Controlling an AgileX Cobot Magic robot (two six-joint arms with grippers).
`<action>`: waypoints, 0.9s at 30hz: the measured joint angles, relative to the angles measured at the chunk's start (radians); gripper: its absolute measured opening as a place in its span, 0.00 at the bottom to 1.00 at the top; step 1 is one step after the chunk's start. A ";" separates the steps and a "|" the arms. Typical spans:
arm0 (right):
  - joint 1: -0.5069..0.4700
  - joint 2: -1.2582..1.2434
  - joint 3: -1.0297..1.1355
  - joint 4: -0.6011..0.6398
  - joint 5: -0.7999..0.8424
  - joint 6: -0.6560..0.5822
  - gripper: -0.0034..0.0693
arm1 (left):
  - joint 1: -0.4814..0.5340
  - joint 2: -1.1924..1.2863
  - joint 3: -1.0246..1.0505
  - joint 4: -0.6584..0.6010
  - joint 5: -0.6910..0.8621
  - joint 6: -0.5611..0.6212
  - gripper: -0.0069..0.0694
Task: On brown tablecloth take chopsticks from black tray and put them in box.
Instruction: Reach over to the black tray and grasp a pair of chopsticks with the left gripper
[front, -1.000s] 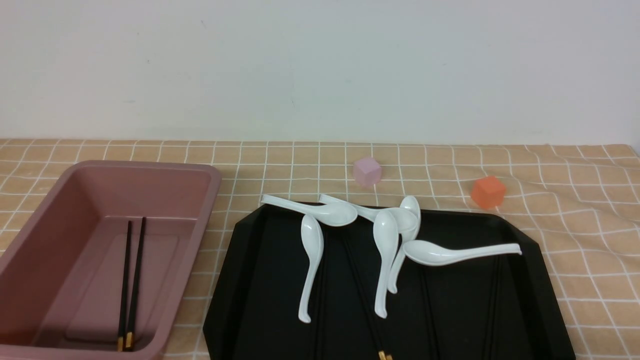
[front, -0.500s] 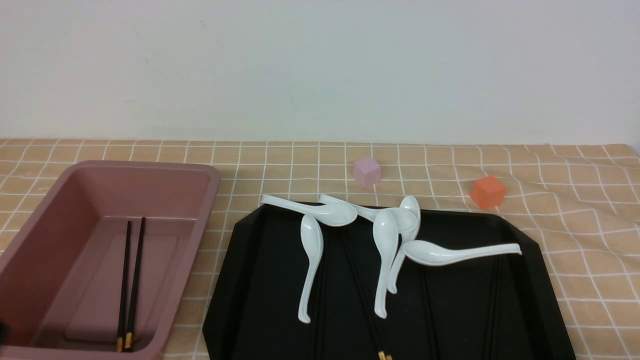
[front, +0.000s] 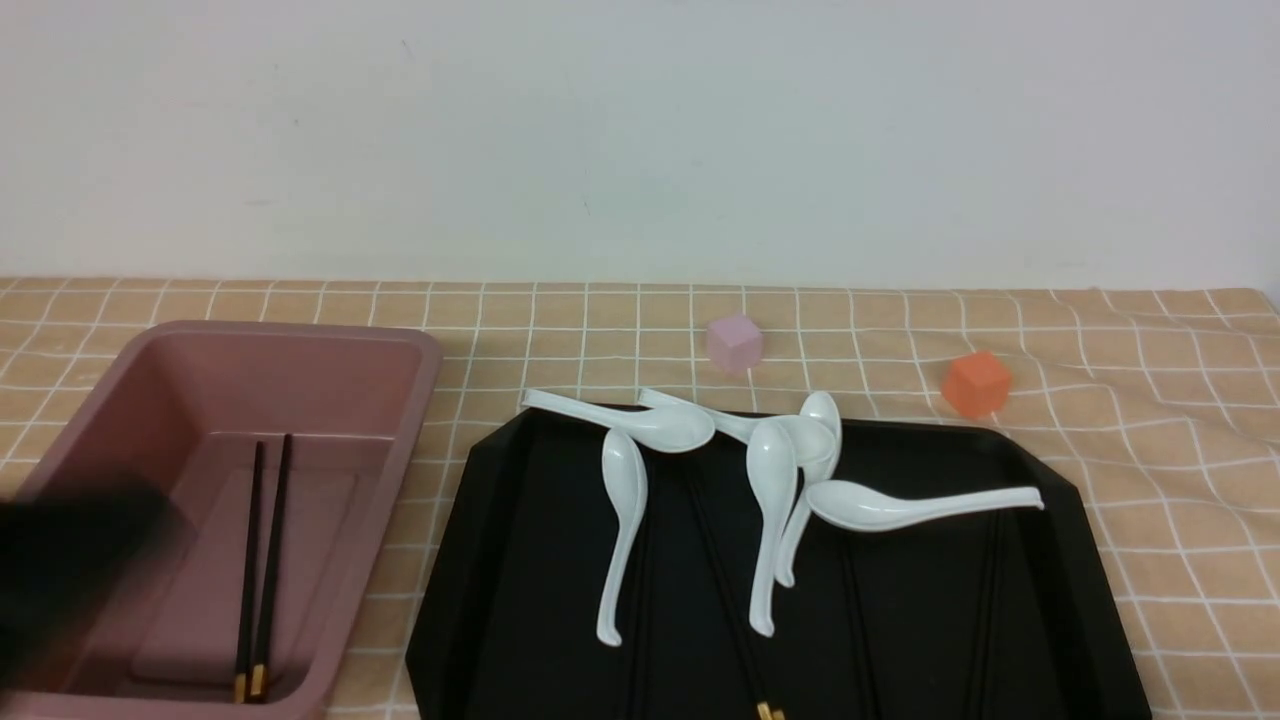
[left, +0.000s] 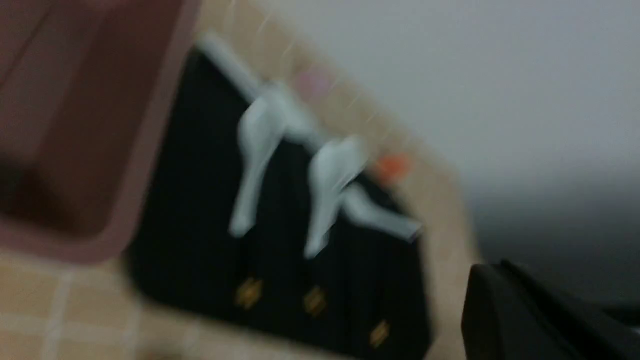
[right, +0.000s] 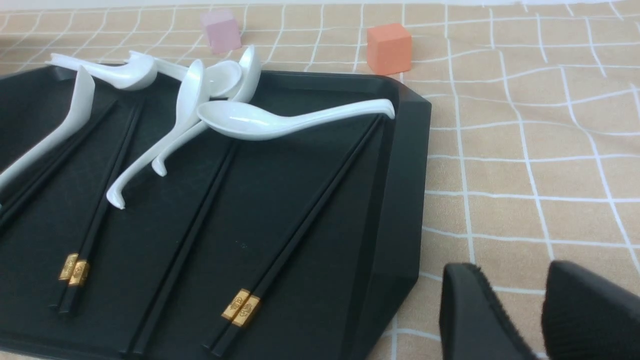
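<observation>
Front and wrist views of the sorting scene. The tan-orange brown tablecloth (front: 1150, 450) with its thin white grid carries a deep dusty-pink plastic box (front: 405, 400) on the robot's left and a large glossy black tray (front: 1095, 600) with cut corners at centre. Two long thin black chopsticks (front: 262, 560) with gold bands lie side by side on the box floor, gold ends toward the robot. Further chopsticks lie flat on the tray, among them a close pair (right: 300, 225) near its right rim, partly under the white ceramic soup spoons (front: 770, 500) piled across the tray's far half. A small pink cube (front: 734, 343) and a small orange cube (front: 976, 384) sit on the cloth beyond the tray. The left gripper (front: 75, 560) appears only as a dark, motion-blurred mass in front of the box's near left corner; its jaws are closed together. The right gripper (right: 515, 272) hangs over bare cloth just beside the tray's near right corner, jaws parted by a narrow gap with only cloth showing through it.
</observation>
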 joint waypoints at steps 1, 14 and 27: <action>0.000 0.000 0.000 0.000 0.000 0.000 0.38 | 0.000 0.092 -0.033 0.053 0.115 0.014 0.07; 0.000 0.000 0.000 0.000 0.000 0.000 0.38 | -0.300 0.743 -0.325 0.196 0.318 0.041 0.07; 0.000 0.000 0.000 0.000 0.000 0.000 0.38 | -0.682 0.991 -0.465 0.540 0.055 -0.367 0.30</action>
